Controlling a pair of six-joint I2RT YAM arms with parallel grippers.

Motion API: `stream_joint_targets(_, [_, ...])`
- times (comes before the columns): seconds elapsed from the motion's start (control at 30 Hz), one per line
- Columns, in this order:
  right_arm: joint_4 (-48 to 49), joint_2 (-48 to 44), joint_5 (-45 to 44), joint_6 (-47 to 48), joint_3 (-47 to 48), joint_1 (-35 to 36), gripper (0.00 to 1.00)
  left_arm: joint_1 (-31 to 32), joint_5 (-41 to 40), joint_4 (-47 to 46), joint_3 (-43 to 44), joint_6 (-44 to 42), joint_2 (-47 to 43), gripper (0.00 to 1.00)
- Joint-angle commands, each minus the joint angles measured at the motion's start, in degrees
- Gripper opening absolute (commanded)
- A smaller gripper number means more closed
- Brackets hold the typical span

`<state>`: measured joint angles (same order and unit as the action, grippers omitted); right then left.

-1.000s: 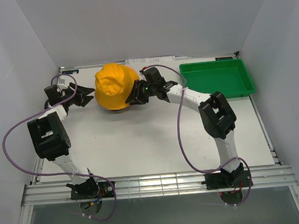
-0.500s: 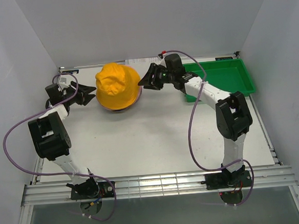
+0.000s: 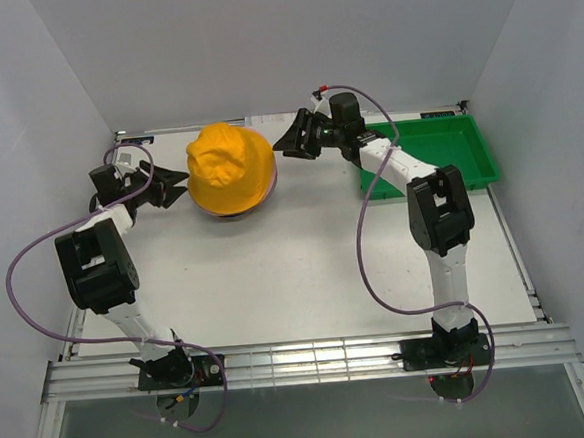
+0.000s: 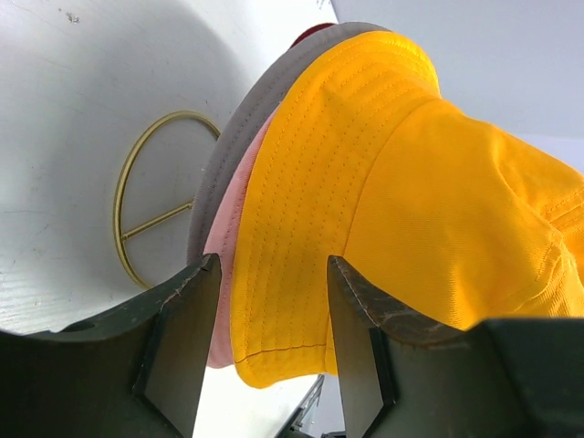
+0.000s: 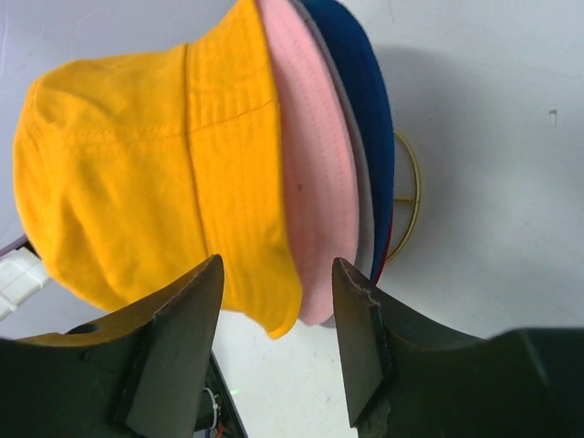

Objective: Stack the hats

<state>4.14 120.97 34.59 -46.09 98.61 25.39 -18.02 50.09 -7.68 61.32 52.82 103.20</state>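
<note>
White table (image 3: 276, 270), top view: hats (image 3: 235, 188) stacked near the far edge, left of centre, yellow hat (image 3: 228, 163) on top. Left gripper (image 3: 177, 185) just left of them, right gripper (image 3: 285, 147) just right. Tray (image 3: 448, 158) in the far-right corner.
Left wrist: jaws spread, empty. Pink hat (image 4: 224, 265), grey hat (image 4: 228, 155), red hat (image 4: 310, 35) brims under yellow. Ring (image 4: 157, 219) partly under the brims.
Right wrist: jaws spread, empty. Blue hat (image 5: 360, 82) brim below grey.

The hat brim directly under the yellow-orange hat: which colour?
Pink fabric brim, best seen in the right wrist view.
</note>
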Motion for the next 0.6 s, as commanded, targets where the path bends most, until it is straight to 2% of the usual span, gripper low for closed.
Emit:
stream_joint_targets(0.0, [2.5, 3.1, 2.9, -0.1, 5.6, 0.0, 0.57, 0.4, 0.3, 0.4, -0.8, -1.3, -3.0, 0.6])
stream_joint_targets(0.17, [5.5, 4.3, 3.3, -2.6, 6.1, 0.2, 0.57, 0.4, 0.5, 0.4, -1.0, -1.3, -3.5, 0.6])
stream_joint_targets(0.57, [5.5, 5.2, 2.9, -3.5, 7.7, 0.7, 0.56, 1.2, 1.1, -0.1, -0.8, -0.5, -2.7, 0.56])
